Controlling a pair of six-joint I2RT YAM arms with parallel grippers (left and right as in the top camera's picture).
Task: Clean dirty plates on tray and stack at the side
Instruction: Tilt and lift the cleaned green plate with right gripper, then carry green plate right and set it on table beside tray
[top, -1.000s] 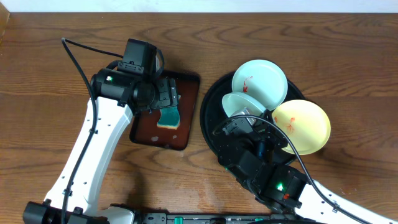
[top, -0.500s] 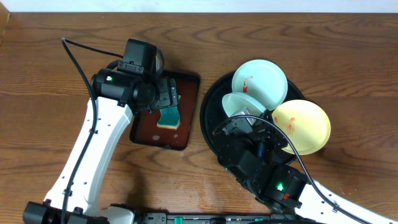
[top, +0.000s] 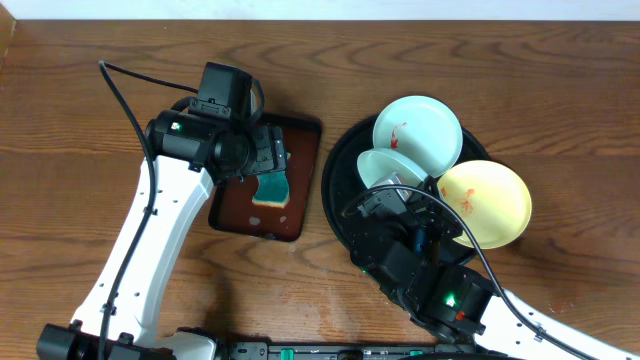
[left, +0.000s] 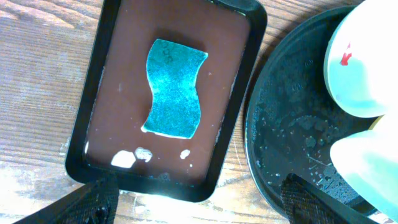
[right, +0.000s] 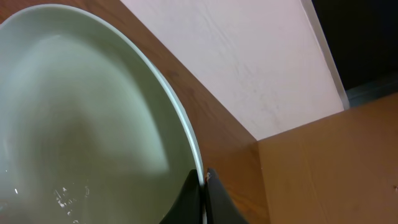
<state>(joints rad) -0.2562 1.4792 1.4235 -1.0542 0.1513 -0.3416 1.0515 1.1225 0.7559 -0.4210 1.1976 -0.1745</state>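
Two plates lie on the round black tray (top: 340, 165): a mint-white plate (top: 418, 128) with a red smear at the back and a yellow plate (top: 490, 205) with a red smear at the right; a second mint-white plate (top: 385, 168) is held up above the middle. My right gripper (right: 202, 196) is shut on the rim of that middle plate (right: 81, 118), which fills the right wrist view. My left gripper (left: 199, 202) is open above the dark-brown rectangular tray (left: 102, 106), over the blue-green sponge (left: 174, 87), touching nothing.
The brown tray (top: 300, 190) holds shallow liquid and the sponge (top: 272, 187), left of the black tray (left: 280, 124). Bare wooden table (top: 80, 140) lies left, behind and right. The right arm body covers the black tray's front.
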